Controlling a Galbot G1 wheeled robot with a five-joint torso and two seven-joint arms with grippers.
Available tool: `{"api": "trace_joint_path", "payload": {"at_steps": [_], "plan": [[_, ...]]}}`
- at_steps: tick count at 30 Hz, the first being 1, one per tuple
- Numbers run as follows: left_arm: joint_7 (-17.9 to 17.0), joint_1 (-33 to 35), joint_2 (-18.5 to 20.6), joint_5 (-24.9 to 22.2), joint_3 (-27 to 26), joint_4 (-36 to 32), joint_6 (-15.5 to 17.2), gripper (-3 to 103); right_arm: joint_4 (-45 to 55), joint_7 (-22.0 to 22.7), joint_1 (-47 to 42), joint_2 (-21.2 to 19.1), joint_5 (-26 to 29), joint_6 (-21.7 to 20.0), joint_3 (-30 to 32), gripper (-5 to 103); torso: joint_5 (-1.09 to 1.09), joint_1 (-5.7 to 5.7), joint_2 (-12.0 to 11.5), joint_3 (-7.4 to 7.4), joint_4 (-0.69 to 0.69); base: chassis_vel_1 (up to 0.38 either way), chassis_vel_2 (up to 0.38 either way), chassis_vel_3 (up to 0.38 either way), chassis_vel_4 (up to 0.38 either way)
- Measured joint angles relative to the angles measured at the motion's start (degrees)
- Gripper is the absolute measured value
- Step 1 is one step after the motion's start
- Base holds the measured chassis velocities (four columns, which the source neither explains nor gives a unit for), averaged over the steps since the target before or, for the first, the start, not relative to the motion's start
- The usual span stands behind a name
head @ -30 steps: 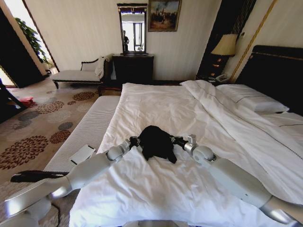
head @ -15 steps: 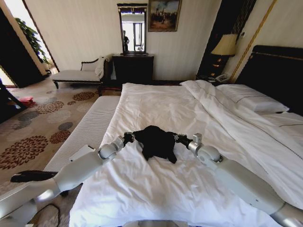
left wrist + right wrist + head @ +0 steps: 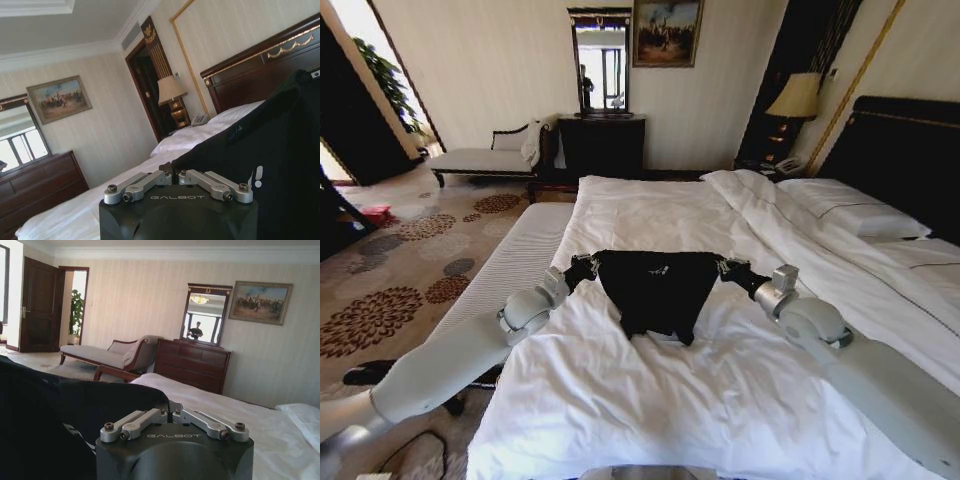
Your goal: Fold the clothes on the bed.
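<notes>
Folding has barely begun, to my eye. Out on the white duvet of the bed (image 3: 650, 410), a little left of its middle, the clothes (image 3: 655, 285), a single black top, hang stretched between the two arms like a small banner. The upper edge is pulled taut from about nine o'clock to three o'clock, and the rest droops to a rumpled point at six o'clock that seems to brush the duvet.

Left end effector (image 3: 586, 266) sits at the nine o'clock corner of the top; its wrist view shows the jaws drawn nearly together with black cloth pinched at the tips (image 3: 172, 175) and the rest of the fabric, with a bit of white lettering, hanging beside it. Right end effector (image 3: 728, 268) holds the three o'clock corner; its jaws are likewise nearly closed on a fold of black cloth (image 3: 167, 409).

As I judge it, the garment has been picked up and spread open, which is only the preparation. No crease is made yet: it is not laid flat, the sleeves are not turned in, and nothing is doubled over. Laying it smooth on the duvet and making every fold remains.
</notes>
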Motion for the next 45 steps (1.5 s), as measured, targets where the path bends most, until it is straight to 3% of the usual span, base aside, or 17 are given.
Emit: {"api": "trace_joint_path", "payload": {"at_steps": [5, 6, 7, 10, 15, 21, 24, 26, 29, 31, 35, 45], "plan": [[0.0, 3.0, 4.3, -3.1, -6.0, -6.9, 1.2, 1, 5.1, 0.0, -0.4, -2.1, 0.9, -0.1, 1.8, 0, 0.01, 0.00, 0.0, 0.00, 0.08, 0.000, 0.000, 0.000, 0.000], [0.3, 4.5, 6.8, -5.1, -10.1, -10.6, 1.7, 1, 6.9, 0.0, 0.0, -2.9, 1.2, -0.1, 2.5, 0, 0.01, 0.00, 0.0, 0.00, 0.09, 0.000, 0.000, 0.000, 0.000], [0.3, 4.5, 6.8, -5.1, -10.1, -10.6, 1.7, 1, 6.9, 0.0, 0.0, -2.9, 1.2, -0.1, 2.5, 0, 0.01, 0.00, 0.0, 0.00, 0.09, 0.000, 0.000, 0.000, 0.000], [1.6, 11.6, 13.6, -8.8, -21.8, -18.7, 2.1, 1, 9.6, 0.1, 2.4, -4.8, 2.7, -0.1, 3.3, 0, 0.00, 0.00, 0.0, 0.00, 0.12, 0.000, 0.000, 0.000, 0.000], [1.5, 14.8, 19.1, -12.1, -28.3, -25.2, 2.0, 1, 12.7, 0.4, 2.6, -7.0, 5.2, -0.1, 7.7, 0, 0.01, -0.01, 0.0, 0.00, 0.06, 0.000, 0.000, 0.000, 0.000], [0.0, 20.4, 20.6, -14.0, -36.8, -28.5, 2.2, 1, 15.4, 1.4, 1.6, -8.0, 7.7, -0.5, 13.0, 0, 0.01, 0.00, 0.0, 0.00, 0.06, 0.000, 0.000, 0.000, 0.000], [-1.0, 28.5, 21.4, -16.6, -47.8, -30.1, 2.3, 1, 16.2, 1.9, 0.2, -8.1, 9.9, -0.7, 18.8, 0, 0.00, 0.00, 0.0, 0.00, 0.08, 0.000, 0.000, 0.000, 0.000], [-1.4, 29.4, 21.6, -17.4, -49.4, -30.3, 2.4, 1, 16.2, 2.0, -0.1, -8.1, 10.5, -0.7, 19.9, 0, 0.00, 0.00, 0.0, 0.00, 0.08, 0.000, 0.000, 0.000, 0.000], [-3.5, 30.2, 22.8, -24.1, -58.8, -31.6, 3.2, 1, 16.7, 3.0, -0.6, -8.5, 15.1, -1.3, 26.4, 0, 0.01, -0.01, 0.0, 0.00, 0.06, 0.000, 0.000, 0.000, 0.000], [-3.7, 30.2, 23.0, -24.9, -59.8, -31.8, 3.3, 1, 16.8, 3.1, -0.6, -8.6, 15.6, -1.4, 27.0, 0, 0.01, 0.00, 0.0, 0.00, 0.06, 0.000, 0.000, 0.000, 0.000], [-4.8, 30.1, 24.9, -33.8, -68.7, -32.1, 4.0, 1, 18.3, 4.2, -0.8, -10.0, 21.3, -2.3, 34.5, 0, 0.02, 0.01, 0.0, 0.00, 0.06, 0.000, 0.000, 0.000, 0.000], [-5.8, 30.0, 27.2, -47.0, -81.5, -31.9, 4.9, 1, 20.2, 6.0, -1.1, -13.3, 29.8, -3.8, 46.7, 0, 0.01, 0.00, 0.0, 0.01, 0.06, 0.000, 0.000, 0.000, 0.000]]}}
